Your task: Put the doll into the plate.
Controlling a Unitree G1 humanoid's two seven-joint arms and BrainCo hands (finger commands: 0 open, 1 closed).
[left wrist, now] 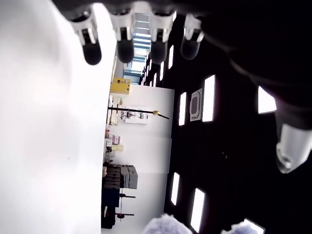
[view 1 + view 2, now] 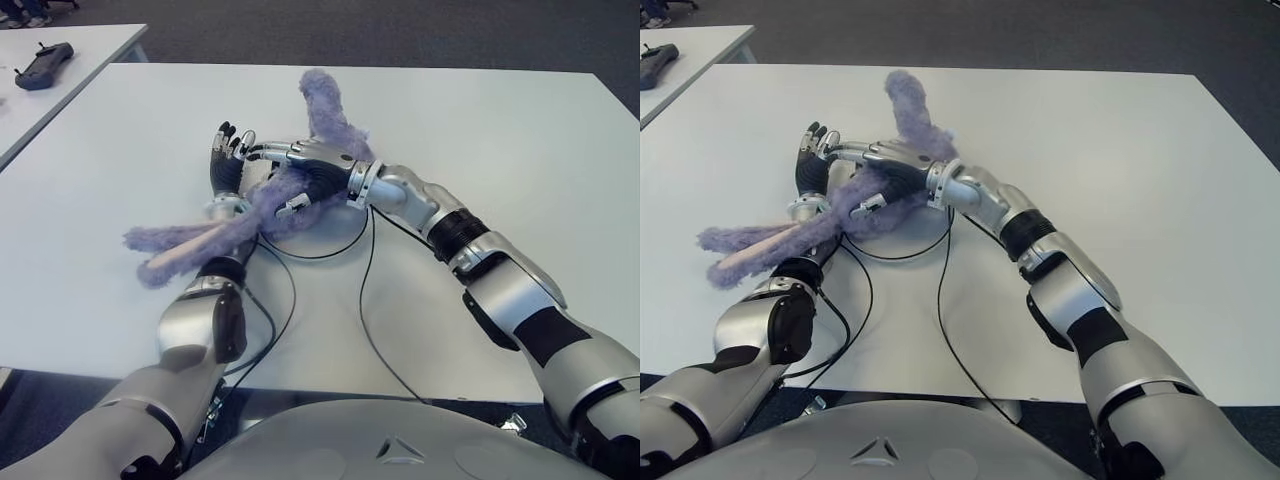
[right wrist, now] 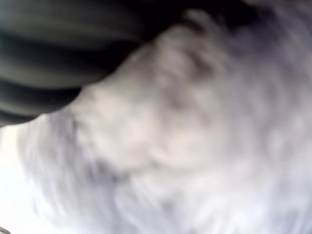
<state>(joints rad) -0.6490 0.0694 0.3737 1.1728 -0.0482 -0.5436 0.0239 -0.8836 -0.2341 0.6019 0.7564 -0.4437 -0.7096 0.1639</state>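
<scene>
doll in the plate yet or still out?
Out. The doll lies on the white table, with the right hand over it and the left hand open beside it. No plate shows in any view.

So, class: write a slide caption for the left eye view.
Both hands meet at the purple plush doll on the white table; right hand lies over it; no plate visible.

Both arms are silver-grey shells with black joint bands and black panels on the forearms. Thin black cables loop from each wrist. The left hand [image 2: 226, 160] has silver fingers with black tips; the right hand [image 2: 305, 160] is silver and black.
</scene>
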